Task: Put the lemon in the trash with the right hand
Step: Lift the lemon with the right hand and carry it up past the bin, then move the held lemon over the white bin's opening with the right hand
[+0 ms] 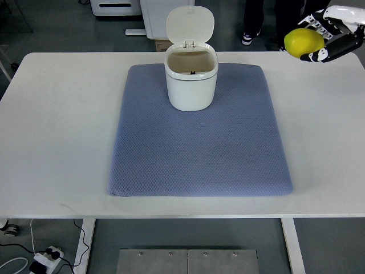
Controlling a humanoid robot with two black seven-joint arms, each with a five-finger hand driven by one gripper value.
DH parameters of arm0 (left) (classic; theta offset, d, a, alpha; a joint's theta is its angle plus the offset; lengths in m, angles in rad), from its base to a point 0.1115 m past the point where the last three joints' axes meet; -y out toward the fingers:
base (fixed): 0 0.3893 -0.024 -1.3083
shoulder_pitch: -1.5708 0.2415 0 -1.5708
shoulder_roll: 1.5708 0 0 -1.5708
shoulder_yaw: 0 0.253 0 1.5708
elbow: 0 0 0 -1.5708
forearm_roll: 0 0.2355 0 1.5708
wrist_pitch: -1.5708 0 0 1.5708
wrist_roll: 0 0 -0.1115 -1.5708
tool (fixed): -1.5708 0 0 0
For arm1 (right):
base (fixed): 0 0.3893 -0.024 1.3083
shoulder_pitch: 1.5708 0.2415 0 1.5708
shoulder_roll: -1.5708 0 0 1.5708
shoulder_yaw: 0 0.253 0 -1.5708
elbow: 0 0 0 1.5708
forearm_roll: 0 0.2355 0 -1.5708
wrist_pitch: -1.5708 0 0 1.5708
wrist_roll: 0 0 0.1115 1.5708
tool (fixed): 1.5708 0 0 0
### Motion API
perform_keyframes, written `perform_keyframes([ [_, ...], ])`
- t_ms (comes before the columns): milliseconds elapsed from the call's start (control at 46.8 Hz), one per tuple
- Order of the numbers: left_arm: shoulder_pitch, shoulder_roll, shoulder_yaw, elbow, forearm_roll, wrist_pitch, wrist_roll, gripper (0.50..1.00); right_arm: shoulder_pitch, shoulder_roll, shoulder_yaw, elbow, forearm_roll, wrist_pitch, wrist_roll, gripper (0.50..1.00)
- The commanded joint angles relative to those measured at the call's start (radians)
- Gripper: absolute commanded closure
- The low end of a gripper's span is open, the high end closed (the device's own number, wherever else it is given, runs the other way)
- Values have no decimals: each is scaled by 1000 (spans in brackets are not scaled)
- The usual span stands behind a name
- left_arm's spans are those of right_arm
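while the right hand [331, 35], black-and-white and fingered, reaches in from the picture's right edge at about two o'clock, its fingers curl around the round yellow lemon [303, 43] and hold it in the air over the far right edge of the white table [51, 125]. well apart, toward twelve o'clock, the small white plastic trash bin [191, 80] stands upright with its lid flipped open on the blue-grey quilted mat [199, 148].

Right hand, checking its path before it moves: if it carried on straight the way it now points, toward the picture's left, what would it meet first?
Probably the open lid of the trash bin. The right hand, holding the lemon, points left at about that level, though height is unclear and it may pass above.
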Motion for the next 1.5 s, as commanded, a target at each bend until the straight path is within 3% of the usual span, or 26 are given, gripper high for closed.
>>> perform_keyframes([
  [0, 1, 0, 0, 1, -1, 0, 0, 500, 11, 45, -1, -3, 22, -11, -10, 1000],
  [235, 1, 0, 0, -1, -1, 0, 0, 500, 32, 212, -1, -47, 96, -44, -26, 1000],
  [577, 1, 0, 0, -1, 0, 0, 0, 500, 17, 483, -2, -273, 148, -49, -26, 1000],
  [1068, 1, 0, 0, 1, 0, 0, 0, 500, -54, 695, -4, -495, 148, -48, -27, 1000],
  [1474, 1, 0, 0, -1, 0, 0, 1, 500, -101, 735, -7, -588, 137, -48, -36, 1000],
])
